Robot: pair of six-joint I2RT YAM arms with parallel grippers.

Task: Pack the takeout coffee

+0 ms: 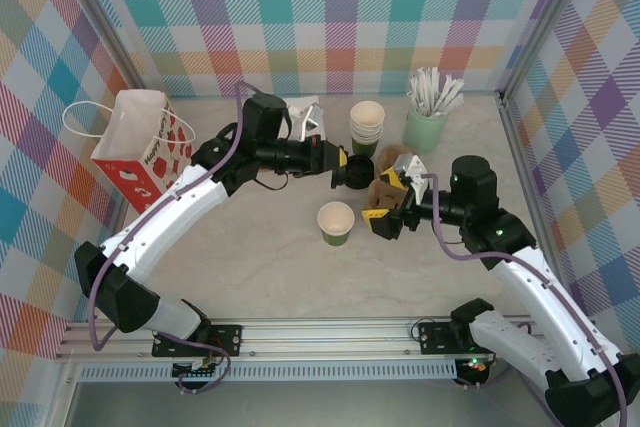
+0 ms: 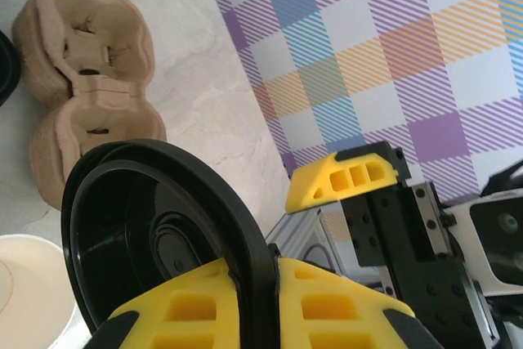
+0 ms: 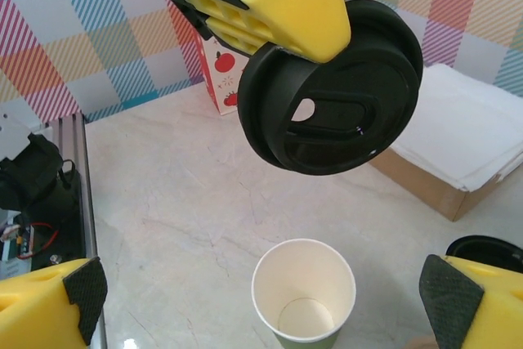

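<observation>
Black and round, the plastic lid (image 3: 335, 96) is clamped by its rim in the left hand (image 2: 270, 292), raised in the air over the pale counter (image 1: 270, 257). Near it and lower, the small dark green paper cup (image 3: 304, 296) stands upright on the counter, without lid. The right hand (image 1: 383, 197) is raised in the air near the lid, its fingers wide apart, holding nothing.

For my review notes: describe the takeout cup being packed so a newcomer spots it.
On the table, look near the centre. One green cup stands alone, lidless and cream inside, unlike the stack of cups further back by the mint holder.
</observation>
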